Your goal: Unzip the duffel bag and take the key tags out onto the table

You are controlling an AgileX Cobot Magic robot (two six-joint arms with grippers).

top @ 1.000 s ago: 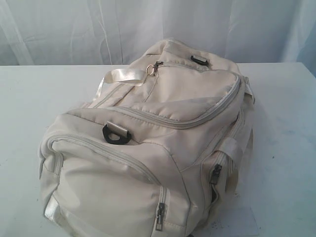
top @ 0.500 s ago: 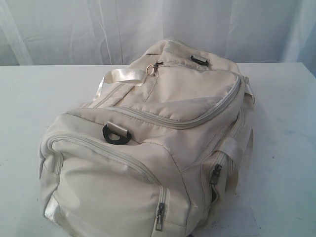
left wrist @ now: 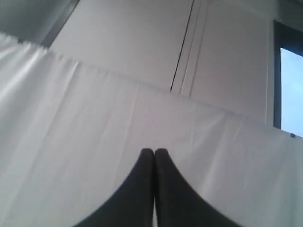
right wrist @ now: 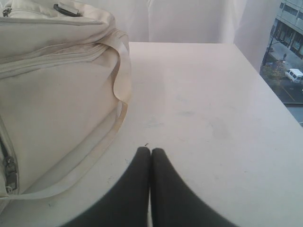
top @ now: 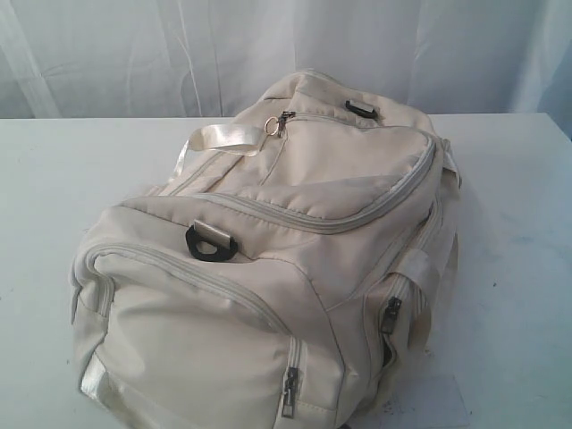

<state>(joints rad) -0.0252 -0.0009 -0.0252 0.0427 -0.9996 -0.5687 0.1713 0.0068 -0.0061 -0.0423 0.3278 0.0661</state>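
Observation:
The cream duffel bag lies zipped on the white table, filling the middle of the exterior view. Its main zipper pull with a metal ring rests at the far end. The key tags are hidden. Neither arm shows in the exterior view. In the right wrist view the bag's side lies beside my right gripper, which is shut and empty above the bare table. My left gripper is shut and empty, facing a white curtain.
Black D-rings sit on the bag's near top and at its far end. Zipped side pockets face the camera. A white curtain hangs behind the table. The table's right edge borders a window.

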